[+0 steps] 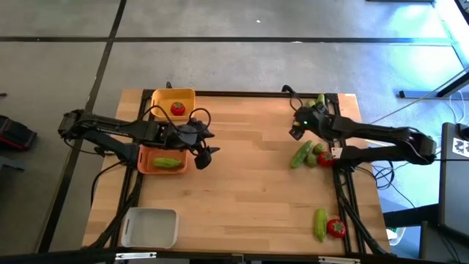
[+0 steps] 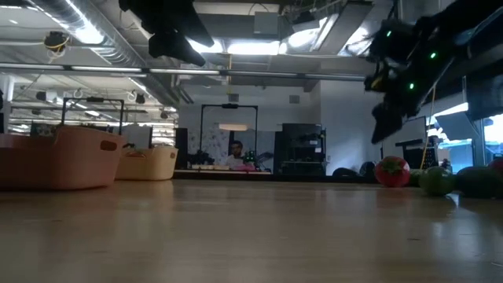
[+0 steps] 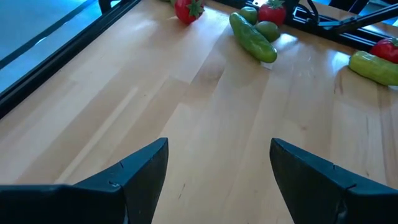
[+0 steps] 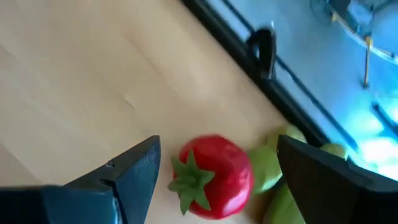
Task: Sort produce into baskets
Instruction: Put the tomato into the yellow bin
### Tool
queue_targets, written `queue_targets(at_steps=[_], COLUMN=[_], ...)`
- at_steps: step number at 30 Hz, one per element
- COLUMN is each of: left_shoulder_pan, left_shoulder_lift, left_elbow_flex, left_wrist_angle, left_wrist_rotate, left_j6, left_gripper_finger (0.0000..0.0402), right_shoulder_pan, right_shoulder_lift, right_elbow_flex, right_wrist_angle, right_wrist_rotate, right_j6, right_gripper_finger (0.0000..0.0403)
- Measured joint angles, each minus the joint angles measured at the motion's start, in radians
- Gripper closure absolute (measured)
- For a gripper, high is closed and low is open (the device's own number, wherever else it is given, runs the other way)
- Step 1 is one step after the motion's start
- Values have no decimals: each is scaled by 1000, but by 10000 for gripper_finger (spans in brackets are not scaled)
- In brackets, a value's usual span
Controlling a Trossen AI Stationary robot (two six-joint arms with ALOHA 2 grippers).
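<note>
Cool blue light washes the floor (image 1: 410,44) right of the surface (image 1: 249,183) in the high view. Bright ceiling lights (image 2: 259,47) glare in the dim low view, leaving the arms as silhouettes. The tomato (image 4: 211,177) in the right wrist view is blurred.

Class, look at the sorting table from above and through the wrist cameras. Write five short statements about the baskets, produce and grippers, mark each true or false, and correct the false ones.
1. The yellow basket holds a tomato. True.
2. The orange basket is empty. False: a cucumber lies in it.
3. The white basket holds a lime. False: nothing shows inside.
4. The left gripper is open with nothing between its fingers. True.
5. The right gripper is shut on a cucumber. False: it is open around a red tomato.
</note>
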Motion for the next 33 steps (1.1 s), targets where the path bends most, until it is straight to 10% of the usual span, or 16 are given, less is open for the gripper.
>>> queue_targets(at_steps=[33], left_shoulder_pan=[0], left_shoulder_lift=[0], left_elbow_flex=[0], left_wrist_angle=[1], left_wrist_rotate=[0], left_j6=[-10], left_gripper_finger=[125], right_shoulder_pan=[-143], right_shoulder_lift=[231], right_elbow_flex=[76], right_wrist_angle=[-104], right_wrist_rotate=[-24], right_j6=[36], right_gripper_finger=[95])
